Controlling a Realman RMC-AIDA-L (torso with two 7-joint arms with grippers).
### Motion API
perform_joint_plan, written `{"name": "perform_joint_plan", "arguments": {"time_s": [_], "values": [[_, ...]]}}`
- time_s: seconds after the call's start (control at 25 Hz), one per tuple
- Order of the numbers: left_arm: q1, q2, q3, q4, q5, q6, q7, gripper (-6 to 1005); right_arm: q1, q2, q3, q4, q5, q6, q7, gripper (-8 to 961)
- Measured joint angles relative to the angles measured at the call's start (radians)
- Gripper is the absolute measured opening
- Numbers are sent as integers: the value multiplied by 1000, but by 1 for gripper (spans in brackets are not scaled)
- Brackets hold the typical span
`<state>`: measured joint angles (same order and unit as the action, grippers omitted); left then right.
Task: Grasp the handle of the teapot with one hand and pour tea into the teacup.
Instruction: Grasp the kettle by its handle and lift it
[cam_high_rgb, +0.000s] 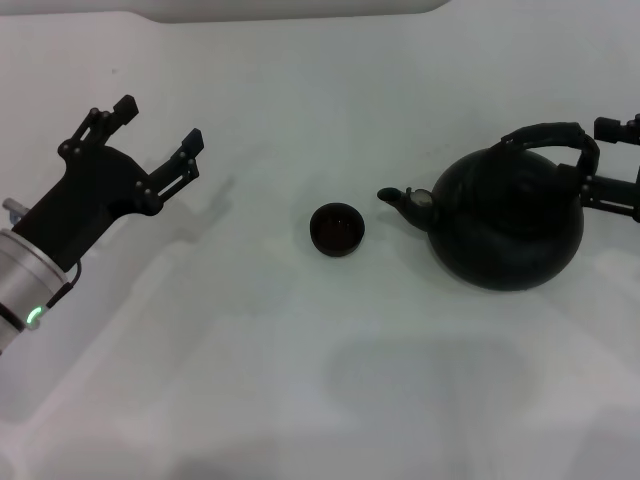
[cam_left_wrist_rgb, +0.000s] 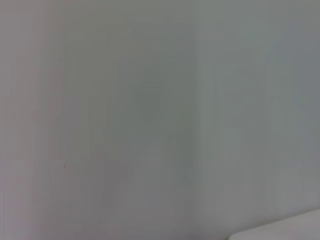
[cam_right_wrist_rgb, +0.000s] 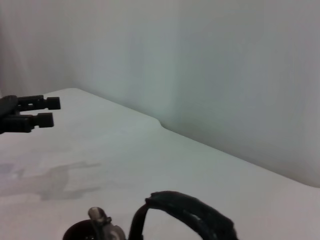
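The matte-black teapot stands upright on the white table at the right, its spout pointing left toward the teacup. The small black teacup stands at the table's middle. The thick black handle arches over the pot. My right gripper is open at the right edge, with one finger on each side of the handle's right end and not closed on it. The right wrist view shows the handle and the spout close below. My left gripper is open and empty, held above the table at the far left.
The white table has a shallow cutout in its edge at the back. The left wrist view shows only a plain pale surface. The left gripper also shows far off in the right wrist view.
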<state>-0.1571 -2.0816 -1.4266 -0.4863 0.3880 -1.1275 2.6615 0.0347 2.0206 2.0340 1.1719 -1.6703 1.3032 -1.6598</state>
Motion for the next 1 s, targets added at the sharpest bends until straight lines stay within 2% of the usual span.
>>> {"name": "perform_joint_plan", "arguments": {"time_s": [0.32,0.84,1.0], "values": [[0,1,0,0,0,0,0,878,15,-3,-10,-29,0,-38,-2,779],[-12,3,0,0,-3,5,0,878,34,-7,-3,-69,-2,-47,-20,590],[-12,3,0,0,-8,6,0,878,32,-7,-1,-67,-2,-48,-20,583]]}}
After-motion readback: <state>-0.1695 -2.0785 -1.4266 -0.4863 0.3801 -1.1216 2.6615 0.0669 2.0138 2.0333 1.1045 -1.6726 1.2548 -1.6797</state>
